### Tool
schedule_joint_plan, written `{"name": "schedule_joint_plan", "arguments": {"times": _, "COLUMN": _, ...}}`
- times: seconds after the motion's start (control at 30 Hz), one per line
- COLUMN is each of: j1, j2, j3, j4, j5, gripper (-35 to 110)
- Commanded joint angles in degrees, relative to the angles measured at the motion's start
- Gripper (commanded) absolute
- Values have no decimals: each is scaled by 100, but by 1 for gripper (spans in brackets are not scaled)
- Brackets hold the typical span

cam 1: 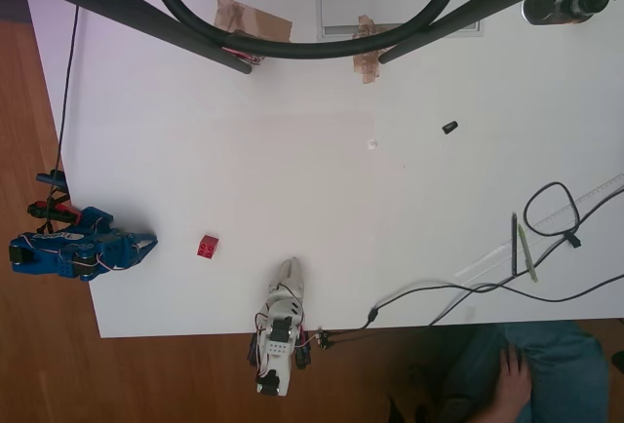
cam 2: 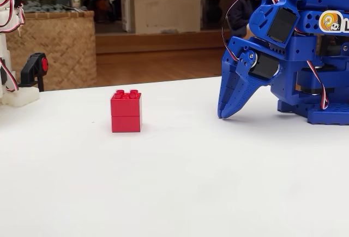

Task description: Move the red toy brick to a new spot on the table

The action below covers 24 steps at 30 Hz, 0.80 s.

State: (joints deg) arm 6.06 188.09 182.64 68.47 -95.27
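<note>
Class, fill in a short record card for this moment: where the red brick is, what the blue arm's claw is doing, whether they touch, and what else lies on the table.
brick: red toy brick standing upright, studs up, on the white table
claw: blue claw tips down near the tabletop, jaws look closed, holding nothing
contact: apart; bare table between claw and brick in the fixed view
brick location: near the table's lower left edge in the overhead view
other items: small black piece, tape patches, black cable
task stage: brick not yet grasped

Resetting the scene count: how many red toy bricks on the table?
1. The red toy brick sits near the table's lower left in the overhead view, just right of the blue gripper. None seem hidden.
</note>
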Motion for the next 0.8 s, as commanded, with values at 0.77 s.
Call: {"name": "schedule_joint_plan", "arguments": {"times": 0.77, "j1": -1266, "j2": 237, "j3": 185, "j4": 53, "j5": 1204, "gripper": 0}}
